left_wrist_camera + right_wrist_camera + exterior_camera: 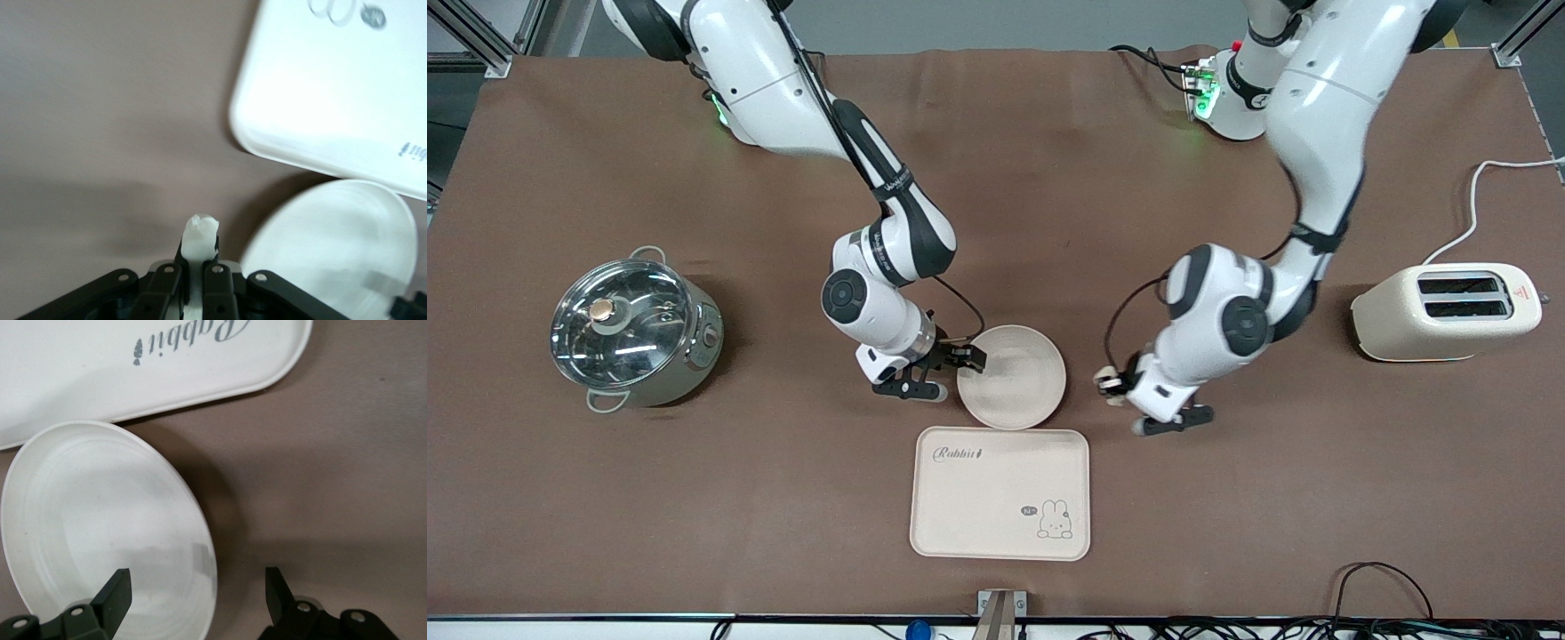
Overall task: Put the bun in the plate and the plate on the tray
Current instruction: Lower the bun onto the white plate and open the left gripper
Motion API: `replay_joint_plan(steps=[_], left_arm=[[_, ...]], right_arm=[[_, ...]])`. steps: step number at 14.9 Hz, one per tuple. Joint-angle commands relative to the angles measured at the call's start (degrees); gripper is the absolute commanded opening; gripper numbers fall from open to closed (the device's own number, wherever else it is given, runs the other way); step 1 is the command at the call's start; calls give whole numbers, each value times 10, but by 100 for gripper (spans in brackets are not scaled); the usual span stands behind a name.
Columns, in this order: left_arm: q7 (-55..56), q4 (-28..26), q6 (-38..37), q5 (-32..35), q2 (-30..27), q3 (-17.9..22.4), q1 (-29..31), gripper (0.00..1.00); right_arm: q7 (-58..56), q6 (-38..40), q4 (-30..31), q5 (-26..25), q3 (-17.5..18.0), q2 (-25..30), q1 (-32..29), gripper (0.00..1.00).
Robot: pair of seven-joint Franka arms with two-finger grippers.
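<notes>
The round cream plate (1024, 384) sits on the brown table, just farther from the front camera than the Rabbit tray (1000, 498). My right gripper (951, 372) is open, with its jaws on either side of the plate's rim at the right arm's end; the right wrist view shows the gripper (197, 587), the plate (100, 520) and the tray (133, 380). My left gripper (1110, 387) is shut on the small pale bun (200, 237), low over the table beside the plate toward the left arm's end. The left wrist view also shows the plate (340, 247) and the tray (333, 80).
A steel pot with a glass lid (636, 329) stands toward the right arm's end. A cream toaster (1445, 311) with a white cable stands toward the left arm's end. Brown table surface surrounds the tray.
</notes>
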State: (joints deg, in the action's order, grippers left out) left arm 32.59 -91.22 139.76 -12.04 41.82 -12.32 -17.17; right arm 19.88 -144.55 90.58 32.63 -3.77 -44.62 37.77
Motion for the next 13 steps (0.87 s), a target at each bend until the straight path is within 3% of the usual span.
replay_joint_plan(steps=[1, 2, 3, 4, 5, 7, 10, 13], left_arm=[[25, 51, 30, -66, 52, 2, -29, 9], [27, 53, 44, -92, 57, 3, -40, 9], [29, 58, 46, -104, 63, 3, -47, 12], [35, 59, 50, -104, 65, 3, -50, 20], [45, 59, 54, -104, 68, 3, -53, 38], [54, 57, 75, -100, 70, 4, -61, 100], [52, 58, 79, -90, 62, 11, -71, 100], [52, 59, 4, -27, 29, 21, -61, 100]], right_arm=[[7, -6, -44, 8, -6, -38, 4, 71], [7, -6, -51, 7, -6, -43, 4, 58], [7, -6, -55, 6, -7, -47, 4, 38], [5, -8, -55, 6, -7, -47, 3, 20], [5, -14, -55, 4, -8, -47, 5, 7], [3, -20, -56, -1, -8, -52, 3, 0], [2, -20, -73, -2, -8, -61, -3, 0], [2, -42, -76, -1, -8, -64, -3, 0]])
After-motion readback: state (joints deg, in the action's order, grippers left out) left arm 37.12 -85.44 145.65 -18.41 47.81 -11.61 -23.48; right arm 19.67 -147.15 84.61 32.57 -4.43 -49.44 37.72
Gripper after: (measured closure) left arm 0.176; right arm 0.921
